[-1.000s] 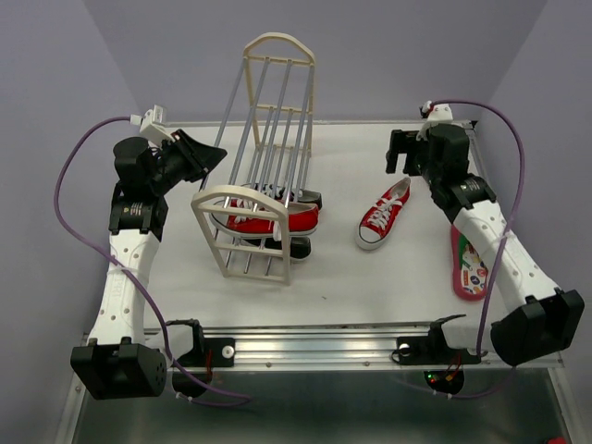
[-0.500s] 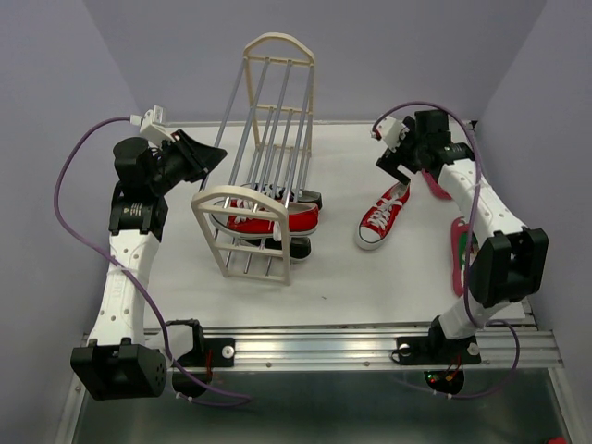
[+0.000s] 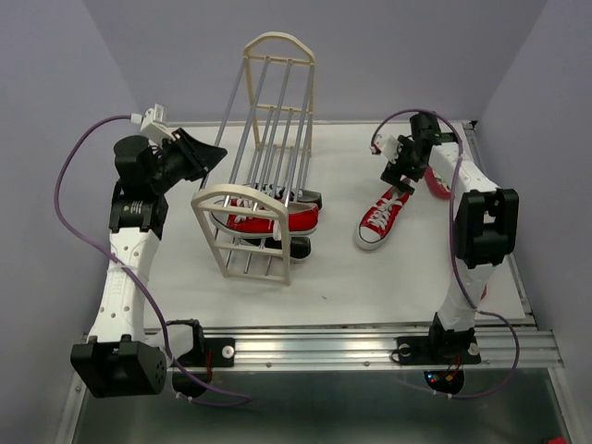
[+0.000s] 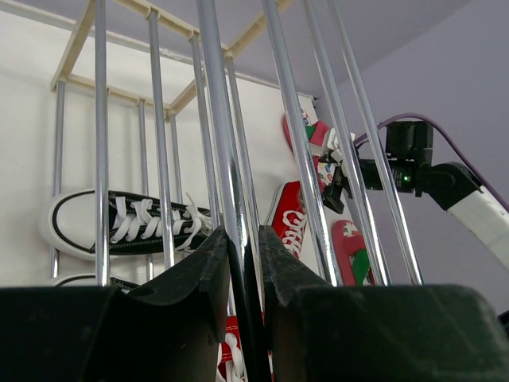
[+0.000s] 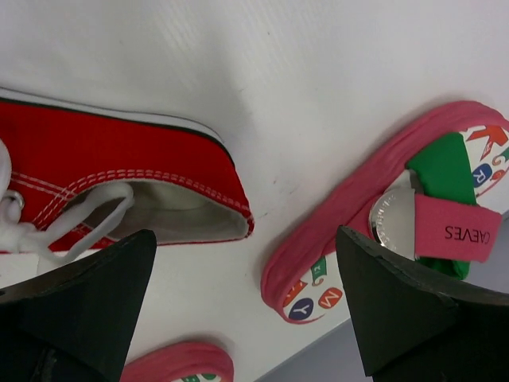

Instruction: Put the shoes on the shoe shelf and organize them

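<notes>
shoe shelf point(image 3: 242, 191) holding red sneaker point(image 3: 277, 219), black sneaker point(image 4: 119, 231)

The left arm point(image 3: 125, 268) rises from its near-left base and bends rightward at the far left. The left gripper point(image 3: 218, 154) points right, pinched tight on a rod of the shoe shelf point(image 4: 213, 111). The right arm point(image 3: 481, 227) reaches far (its middle section almost upright), and the right gripper point(image 3: 398, 178) points down, spread wide.

Loose sneaker point(image 3: 382, 215) right of shoe shelf point(image 3: 242, 190)
</notes>
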Robot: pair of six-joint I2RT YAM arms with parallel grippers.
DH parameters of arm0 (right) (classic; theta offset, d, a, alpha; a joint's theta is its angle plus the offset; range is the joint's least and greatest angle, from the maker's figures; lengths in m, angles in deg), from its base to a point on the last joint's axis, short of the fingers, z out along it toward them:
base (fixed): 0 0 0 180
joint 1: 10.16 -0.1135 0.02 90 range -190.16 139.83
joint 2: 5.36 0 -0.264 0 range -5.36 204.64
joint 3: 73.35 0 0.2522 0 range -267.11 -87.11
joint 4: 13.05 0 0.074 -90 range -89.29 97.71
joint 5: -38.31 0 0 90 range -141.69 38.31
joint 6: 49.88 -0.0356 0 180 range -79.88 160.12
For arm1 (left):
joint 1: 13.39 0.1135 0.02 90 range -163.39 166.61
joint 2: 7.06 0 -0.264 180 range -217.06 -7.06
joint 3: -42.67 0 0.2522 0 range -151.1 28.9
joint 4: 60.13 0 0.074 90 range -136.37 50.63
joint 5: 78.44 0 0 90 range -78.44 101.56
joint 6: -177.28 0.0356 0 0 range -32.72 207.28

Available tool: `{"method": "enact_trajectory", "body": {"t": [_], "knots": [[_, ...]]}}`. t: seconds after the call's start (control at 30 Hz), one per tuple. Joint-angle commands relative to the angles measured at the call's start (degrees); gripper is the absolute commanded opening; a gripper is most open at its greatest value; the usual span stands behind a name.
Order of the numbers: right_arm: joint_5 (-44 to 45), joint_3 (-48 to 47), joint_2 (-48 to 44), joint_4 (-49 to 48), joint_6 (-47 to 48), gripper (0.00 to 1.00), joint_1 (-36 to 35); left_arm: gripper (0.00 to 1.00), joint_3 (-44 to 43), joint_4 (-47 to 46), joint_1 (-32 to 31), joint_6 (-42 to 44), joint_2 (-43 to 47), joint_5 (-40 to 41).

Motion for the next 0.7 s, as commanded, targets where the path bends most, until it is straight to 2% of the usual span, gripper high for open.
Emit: {"method": "enact_trajectory", "body": {"t": [0.0,0.1,0.27,0.37,0.47,0.6,0.67], "knots": [[-1.5,-4.2,2.2,-0.2,-2.0,1.00,-0.3,0.00,4.3,7.5,0.0,12.0,-4.9,2.4],[-0.9,-4.3,3.3,-1.2,-3.1,0.99,0.2,0.00,4.3,7.5,0.0,12.1,-5.0,2.7],[-1.5,-3.1,4.4,-2.4,-4.5,0.91,0.2,0.00,4.4,7.5,0.0,11.9,-5.2,2.9],[-2.4,-2.1,5.4,-4.0,-5.5,0.90,0.2,0.00,4.4,7.5,0.0,11.9,-5.3,2.9],[-2.5,-2.0,6.7,-4.1,-7.2,0.81,0.2,0.00,4.4,7.5,0.0,12.0,-5.3,3.0],[-3.1,-2.0,8.2,-4.1,-9.5,0.58,0.8,0.00,4.5,7.6,0.0,11.9,-5.1,3.2],[-3.0,-1.3,8.1,-4.1,-11.0,0.57,0.8,0.00,4.4,7.6,0.0,11.9,-5.0,3.2]]}}
